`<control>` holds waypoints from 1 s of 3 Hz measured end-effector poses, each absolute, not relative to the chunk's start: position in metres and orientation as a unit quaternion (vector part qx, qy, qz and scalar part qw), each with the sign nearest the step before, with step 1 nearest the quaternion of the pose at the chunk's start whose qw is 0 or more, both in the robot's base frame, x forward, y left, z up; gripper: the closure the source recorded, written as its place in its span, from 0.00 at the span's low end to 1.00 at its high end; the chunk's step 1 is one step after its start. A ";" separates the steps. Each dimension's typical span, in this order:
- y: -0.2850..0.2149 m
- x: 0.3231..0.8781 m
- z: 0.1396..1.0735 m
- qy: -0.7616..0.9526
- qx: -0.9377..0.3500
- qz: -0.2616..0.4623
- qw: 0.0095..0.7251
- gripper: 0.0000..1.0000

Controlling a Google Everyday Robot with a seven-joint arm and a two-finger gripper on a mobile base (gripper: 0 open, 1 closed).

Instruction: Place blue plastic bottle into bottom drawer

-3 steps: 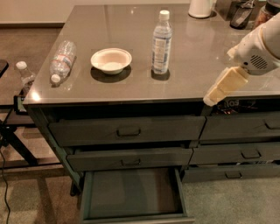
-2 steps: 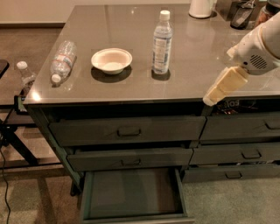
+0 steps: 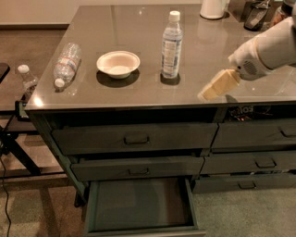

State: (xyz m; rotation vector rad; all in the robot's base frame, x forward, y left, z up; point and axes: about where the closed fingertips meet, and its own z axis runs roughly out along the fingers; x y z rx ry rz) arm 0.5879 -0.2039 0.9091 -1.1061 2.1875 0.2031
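The blue plastic bottle (image 3: 171, 45) stands upright on the grey table top (image 3: 138, 23), right of a white bowl (image 3: 118, 64). It is slim and clear, with a white cap and a pale label. My gripper (image 3: 217, 86) hangs over the table's front right part, to the right of the bottle and apart from it, holding nothing. The bottom drawer (image 3: 138, 203) is pulled out below the table's left column, and its flat floor is bare.
A ridged clear bottle (image 3: 66, 63) with a red-and-white label lies on its side at the table's left edge. A white container (image 3: 212, 8) and dark items stand at the back right. Closed drawer fronts (image 3: 134, 138) sit above the open drawer. A small bottle (image 3: 27, 79) stands on a low stand at left.
My gripper has moved a little to the left, closer to the blue plastic bottle. The bottle, the bowl and the drawer have not moved.
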 end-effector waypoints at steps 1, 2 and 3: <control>-0.205 0.631 0.897 0.843 -0.387 0.092 0.361 0.00; -0.201 0.663 0.894 0.841 -0.371 0.117 0.375 0.00; -0.202 0.667 0.896 0.840 -0.370 0.117 0.379 0.00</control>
